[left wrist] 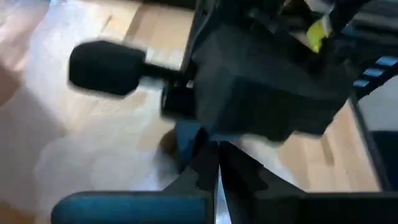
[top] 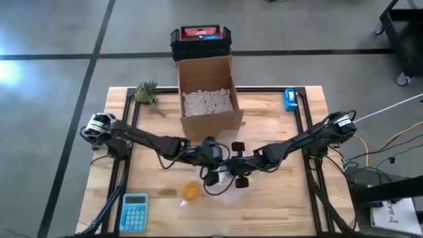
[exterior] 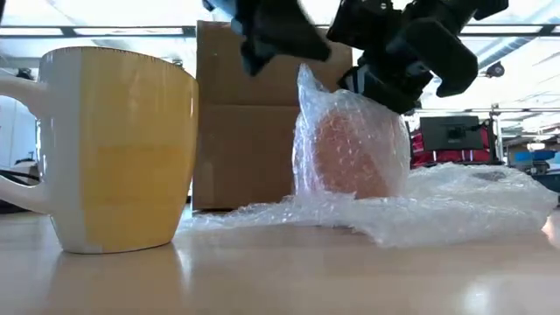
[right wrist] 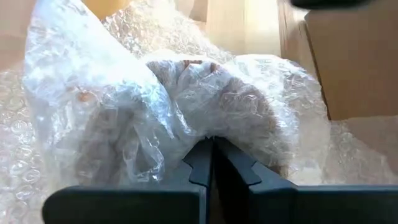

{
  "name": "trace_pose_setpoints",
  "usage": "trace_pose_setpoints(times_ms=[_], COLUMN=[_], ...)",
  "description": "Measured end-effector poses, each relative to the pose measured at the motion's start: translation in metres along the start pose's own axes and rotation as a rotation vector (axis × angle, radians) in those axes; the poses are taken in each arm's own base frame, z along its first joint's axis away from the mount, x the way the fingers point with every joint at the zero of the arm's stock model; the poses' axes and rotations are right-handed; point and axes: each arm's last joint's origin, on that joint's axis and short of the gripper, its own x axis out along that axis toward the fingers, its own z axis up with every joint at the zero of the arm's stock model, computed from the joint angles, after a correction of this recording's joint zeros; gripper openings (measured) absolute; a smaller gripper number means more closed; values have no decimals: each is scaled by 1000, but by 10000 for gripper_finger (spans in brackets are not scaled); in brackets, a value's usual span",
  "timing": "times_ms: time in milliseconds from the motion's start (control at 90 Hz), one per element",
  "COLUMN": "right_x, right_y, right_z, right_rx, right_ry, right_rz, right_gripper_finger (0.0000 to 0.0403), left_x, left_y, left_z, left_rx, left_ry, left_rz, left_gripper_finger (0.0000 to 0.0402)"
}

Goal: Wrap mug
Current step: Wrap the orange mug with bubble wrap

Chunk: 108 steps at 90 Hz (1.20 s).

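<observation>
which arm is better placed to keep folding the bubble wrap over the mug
Right, probably. The right claw is shut on the bubble wrap bunched over the wrapped mug. The left claw is shut just beside it, with no wrap visibly gripped.

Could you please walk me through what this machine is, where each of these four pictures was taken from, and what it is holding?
It is a robot with two dark arms at a wooden table. One camera looks straight down, one sits at table height, and one rides on each wrist. On the table stand a cardboard box, a yellow mug, a blue calculator and a small plant. The right gripper is shut on bubble wrap bundled around a brownish mug. The left gripper is shut too, beside the right arm.
</observation>
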Motion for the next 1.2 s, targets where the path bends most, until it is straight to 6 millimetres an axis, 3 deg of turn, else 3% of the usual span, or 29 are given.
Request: trace_pose_setpoints(times_ms=[144,322,500,644,889,1200], right_x=[0,0,0,1,1,-3], right_y=[0,0,0,1,0,-1], right_z=[0,0,1,1,1,4], right_rx=[0,0,2,2,1,-14], right_ry=[-1,-5,-18,-17,-20,-10], right_rz=[0,0,2,2,-1,0], right_gripper_finger=[2,2,2,2,2,2], left_x=[-4,26,46,45,46,57], left_y=[10,18,18,13,4,3], left_z=[-13,-41,-40,-27,-27,-44], left_rx=[-29,-64,-67,-53,-36,-29], left_ry=[74,110,-36,-128,-112,-51], left_rz=[178,189,140,73,-105,-115], left_gripper_finger=[0,0,0,0,0,0])
